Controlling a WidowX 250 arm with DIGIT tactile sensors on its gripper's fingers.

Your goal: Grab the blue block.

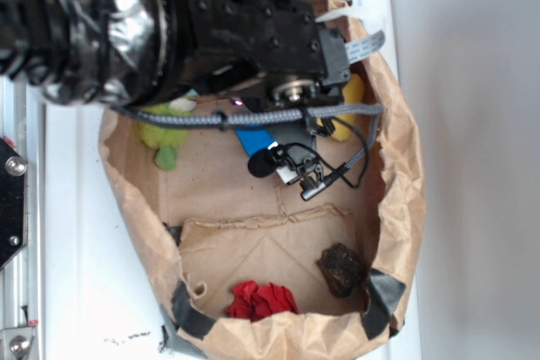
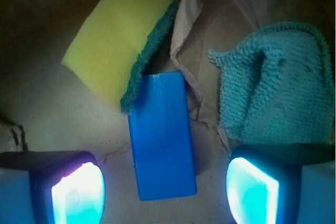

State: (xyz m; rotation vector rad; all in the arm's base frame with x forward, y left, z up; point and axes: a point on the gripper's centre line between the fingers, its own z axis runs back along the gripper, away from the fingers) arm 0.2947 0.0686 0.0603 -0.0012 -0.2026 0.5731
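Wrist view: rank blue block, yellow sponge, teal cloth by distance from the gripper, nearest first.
1. blue block: lies between the open fingers of the gripper, lengthwise.
2. teal cloth: just above the finger on the picture's right.
3. yellow sponge: upper left, beyond the block's far end.

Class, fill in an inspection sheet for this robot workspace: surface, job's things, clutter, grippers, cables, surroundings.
Surface: brown paper bag lying open on a white table.
Job's things: blue block flat on the bag floor, one end against the yellow sponge.
Clutter: teal cloth beside the block; red crumpled item, dark lump, green-yellow soft thing.
Grippers: gripper open, fingers either side of the block, not touching.
Cables: grey braided cable and black wires under the arm.
Surroundings: metal frame with a black bracket at the left edge of the exterior view.
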